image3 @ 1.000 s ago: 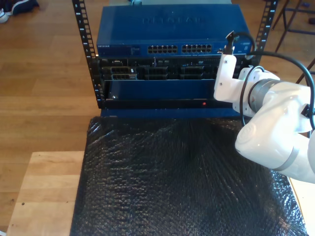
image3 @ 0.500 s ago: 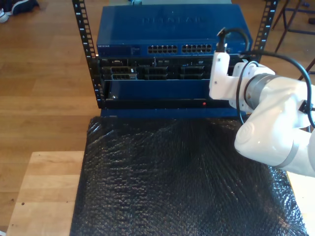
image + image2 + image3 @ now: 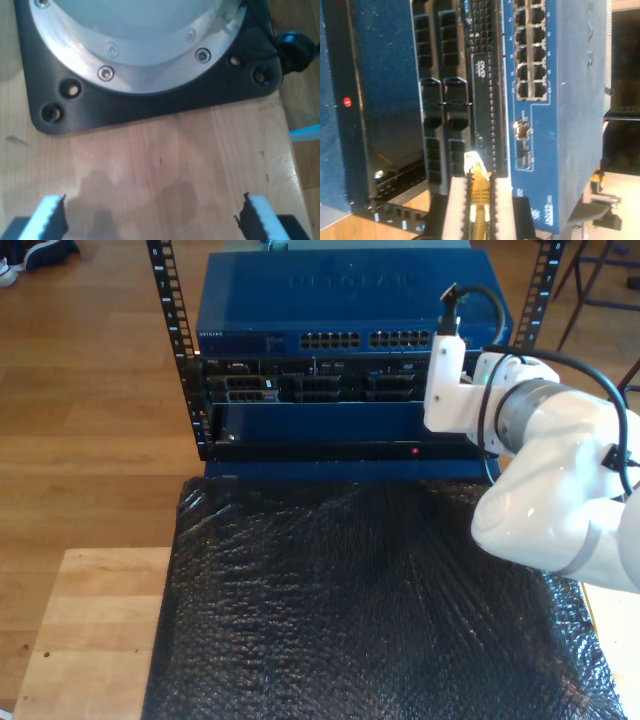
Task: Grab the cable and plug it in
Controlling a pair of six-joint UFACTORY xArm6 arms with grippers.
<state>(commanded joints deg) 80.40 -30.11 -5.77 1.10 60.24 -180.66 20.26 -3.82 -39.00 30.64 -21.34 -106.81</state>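
1. Grab is done: my second gripper point(image 3: 479, 200) is pinching the cable point(image 3: 479, 192) between its pads, w/ the clear plug point(image 3: 472, 162) sticking out front.
2. You see the plug close to the rack face, pointing at the black unit point(image 3: 482, 100) below the blue switch point(image 3: 545, 100); not in any port yet.
3. Left to do, as I judge it: line up w/ a port on the switch, then push in.
4. My first gripper point(image 3: 150, 220) is spread wide & empty, over a wooden surface point(image 3: 165, 155) near a black base plate point(image 3: 150, 105).
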